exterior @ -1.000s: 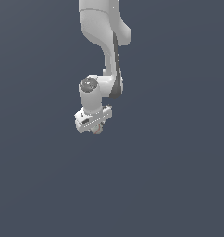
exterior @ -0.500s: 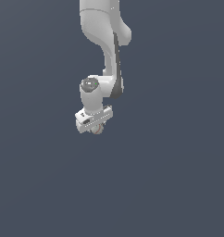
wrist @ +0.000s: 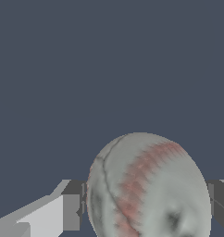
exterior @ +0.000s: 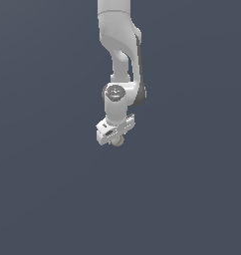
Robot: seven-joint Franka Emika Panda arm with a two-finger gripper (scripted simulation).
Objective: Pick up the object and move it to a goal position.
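The ball (wrist: 148, 187) sits between the two fingers (wrist: 72, 206) — a pale grey sphere with a band of reddish stitching across its face and a thin dark seam curving down one side, much like a baseball. In the wrist view it fills the whole gap between them, its sides reaching both dark finger pads, one pad at each side, so the fingers are closed on it and carry it.

In the exterior view the ball (exterior: 118, 141) shows only as a small pale bulge with a faint reddish-brown tinge, peeping out just below the white gripper (exterior: 115, 139); the fingers themselves are too small there to make out singly. The gripper body is a short white bar, tilted, with its end toward the exterior view's left lower than the other.

Above the fingers comes the wrist (exterior: 115, 94), a round white joint with a dark cap facing the camera, and above that the white arm (exterior: 117, 35) rises straight up and out of the picture.

Around all this lies only a flat, dark blue-grey ground (exterior: 192, 189) — I cannot tell whether a tabletop is under the fingers.
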